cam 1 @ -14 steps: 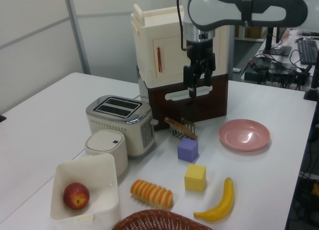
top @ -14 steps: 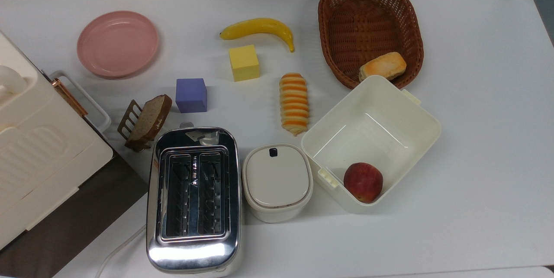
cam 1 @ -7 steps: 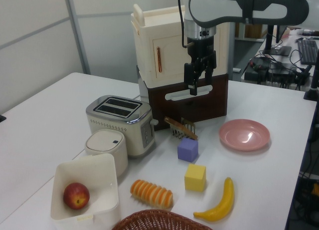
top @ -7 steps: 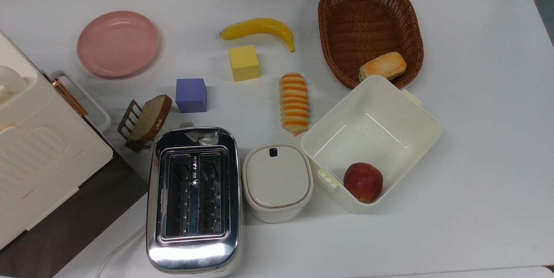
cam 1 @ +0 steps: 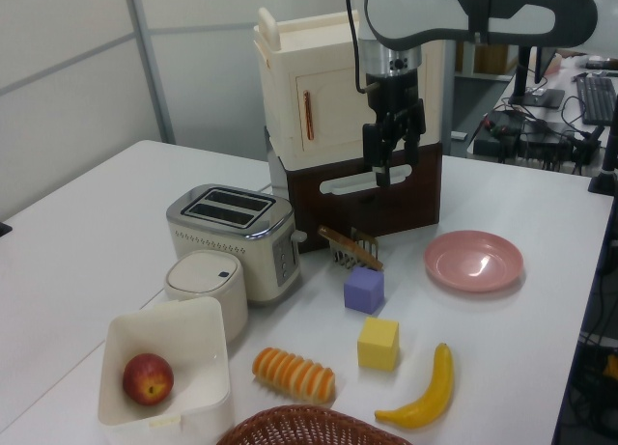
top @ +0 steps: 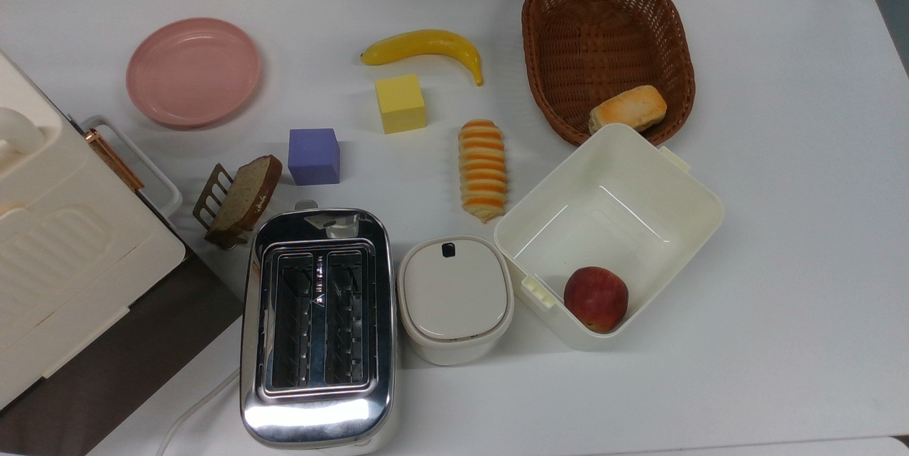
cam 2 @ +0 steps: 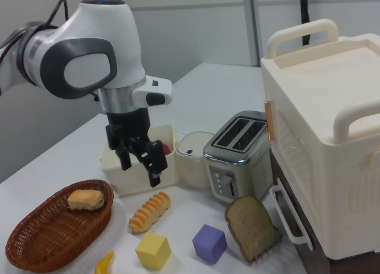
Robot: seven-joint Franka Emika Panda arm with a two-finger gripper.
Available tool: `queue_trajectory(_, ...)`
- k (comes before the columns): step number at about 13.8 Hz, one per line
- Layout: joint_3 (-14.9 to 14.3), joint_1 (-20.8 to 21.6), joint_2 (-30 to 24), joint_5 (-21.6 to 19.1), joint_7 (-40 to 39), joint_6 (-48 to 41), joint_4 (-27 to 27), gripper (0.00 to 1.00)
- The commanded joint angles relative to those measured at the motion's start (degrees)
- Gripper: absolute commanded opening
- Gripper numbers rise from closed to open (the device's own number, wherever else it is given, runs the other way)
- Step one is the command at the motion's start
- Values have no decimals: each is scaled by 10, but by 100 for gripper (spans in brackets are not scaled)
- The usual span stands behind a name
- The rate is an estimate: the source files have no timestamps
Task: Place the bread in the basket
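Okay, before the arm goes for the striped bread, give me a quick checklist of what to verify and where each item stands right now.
1. End effector free to grasp: ok, fingers apart and holding nothing.
2. Bread reachable from above: ok, it lies flat on the table with nothing on top.
3. Side clearance for the fingers: ok on the top view's left; on the top view's right the cream tub sits close, so watch that side.
4. Basket has room: ok, a short bun rests at one end and the rest is bare.
5. End effector lined up over the bread: not ok, it hangs well above the table.
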State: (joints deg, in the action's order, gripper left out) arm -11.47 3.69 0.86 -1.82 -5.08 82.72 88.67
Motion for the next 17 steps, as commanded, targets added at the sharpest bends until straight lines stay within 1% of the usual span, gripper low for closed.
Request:
queue_trajectory(1,-6,3,6,-8,-30,-40,-24,100)
queue_trajectory(3,0,4,6,-7,-25,-41,-23,100)
queue_trajectory(7,-5,4,6,-6,-25,-41,-24,100)
queue_trajectory(9,0,0,4,-4,-25,-41,-23,100)
queue_trajectory(17,1,0,0,-8,-26,-34,-23,100)
